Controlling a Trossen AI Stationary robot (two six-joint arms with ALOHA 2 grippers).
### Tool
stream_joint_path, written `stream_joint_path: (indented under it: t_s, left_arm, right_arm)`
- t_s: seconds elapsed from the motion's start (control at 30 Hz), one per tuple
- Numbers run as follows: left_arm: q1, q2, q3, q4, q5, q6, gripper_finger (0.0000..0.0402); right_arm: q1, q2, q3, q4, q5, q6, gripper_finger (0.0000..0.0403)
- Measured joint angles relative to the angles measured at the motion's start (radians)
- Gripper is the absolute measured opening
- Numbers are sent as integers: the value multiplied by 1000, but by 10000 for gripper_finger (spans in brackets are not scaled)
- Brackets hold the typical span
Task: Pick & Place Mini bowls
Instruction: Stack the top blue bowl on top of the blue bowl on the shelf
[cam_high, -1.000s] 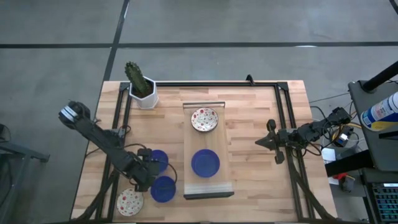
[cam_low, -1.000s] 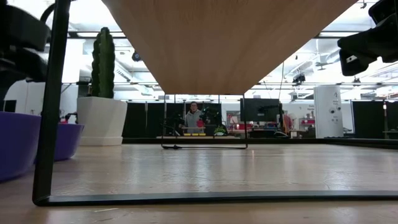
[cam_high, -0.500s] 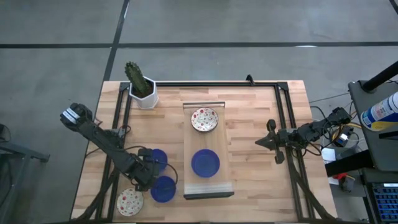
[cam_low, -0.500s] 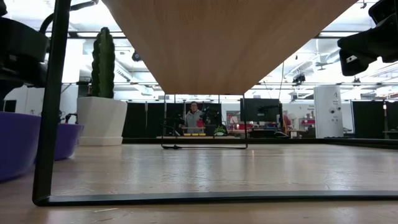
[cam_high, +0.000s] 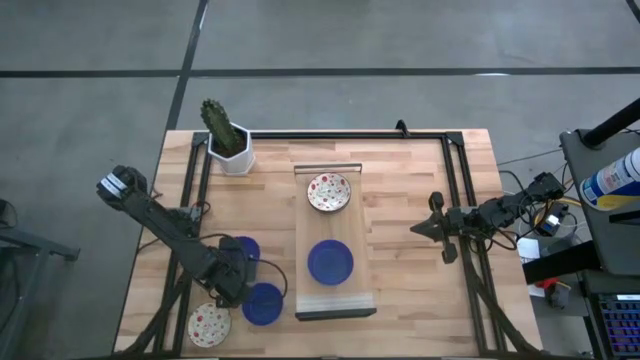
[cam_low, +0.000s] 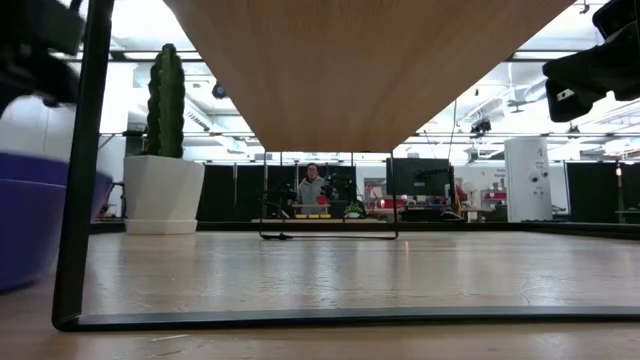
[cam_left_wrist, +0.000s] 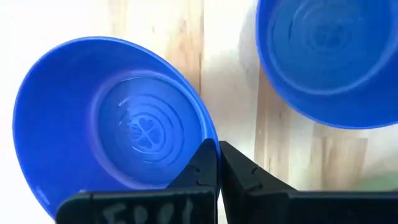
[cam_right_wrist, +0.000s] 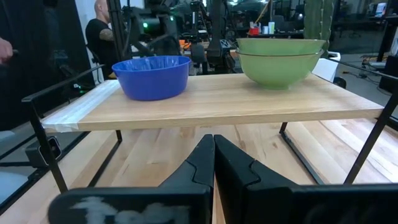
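My left gripper (cam_high: 232, 270) stands at the near left and is shut on a blue mini bowl (cam_left_wrist: 112, 118), half hidden under it in the high view (cam_high: 245, 249). A second blue bowl (cam_high: 262, 303) and a speckled bowl (cam_high: 208, 325) rest on the table nearer the front edge. On the raised wooden shelf (cam_high: 335, 228) sit a speckled bowl (cam_high: 329, 192) and a blue bowl (cam_high: 330, 263). My right gripper (cam_high: 425, 228) waits shut, right of the shelf, holding nothing. My left gripper pinches the blue bowl's rim (cam_left_wrist: 206, 142) between its two fingers, one finger over the bowl's inside and one outside it. The fingers point almost straight down, on an arm reaching in from the middle of the table's left side. The bowl looks tilted in the hold; whether it is clear of the table does not show.
A white pot with a green cactus (cam_high: 228, 140) stands at the far left. The shelf's black legs (cam_low: 80, 170) and a black frame (cam_high: 455, 190) border the working area. Bare wood lies between the shelf and my right gripper. A person (cam_low: 312, 190) stands in the room behind.
My left gripper has shut on the blue bowl's rim. The bowl has shifted slightly toward the table's left edge and shows higher in the low view than before.
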Motion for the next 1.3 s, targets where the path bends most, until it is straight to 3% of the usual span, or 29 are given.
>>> stream_joint_path:
  t_s: [0.47, 0.83, 1.3]
  left_arm:
    - [0, 0, 338, -308, -136, 39, 0]
    - [31, 21, 609, -361, -221, 269, 0]
    - [106, 244, 914, -435, -210, 590, 0]
  right_arm:
    - [0, 0, 0, 0, 0, 0, 9]
    - [0, 0, 0, 0, 0, 0, 9]
    - [0, 0, 0, 0, 0, 0, 8]
